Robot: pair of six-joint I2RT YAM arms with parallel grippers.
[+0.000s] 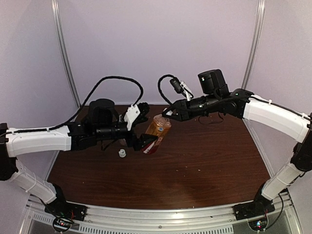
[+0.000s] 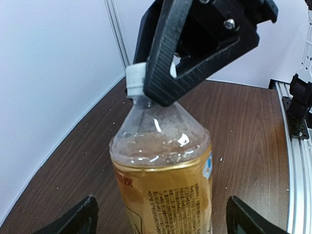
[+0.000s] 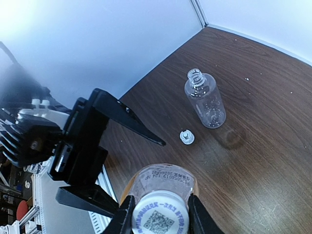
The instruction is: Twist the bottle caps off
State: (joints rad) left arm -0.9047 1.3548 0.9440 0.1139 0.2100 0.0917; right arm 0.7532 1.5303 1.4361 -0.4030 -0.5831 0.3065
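The amber bottle (image 1: 157, 132) with its red-and-white label hangs tilted over the table. My right gripper (image 3: 160, 214) is shut on its white cap (image 3: 160, 222), which also shows in the left wrist view (image 2: 135, 78). My left gripper (image 2: 161, 219) is open, a finger (image 2: 83, 219) on each side of the bottle body (image 2: 161, 185) with gaps. The clear bottle (image 3: 204, 100) is on the table with its neck bare, and it is hidden in the top view. A loose white cap (image 3: 186, 137) lies beside it and shows in the top view (image 1: 121, 153).
The dark wood table (image 1: 209, 156) is walled by pale panels at the back and sides. A metal rail (image 1: 161, 214) runs along the near edge. A black cable (image 1: 122, 80) loops above the left arm.
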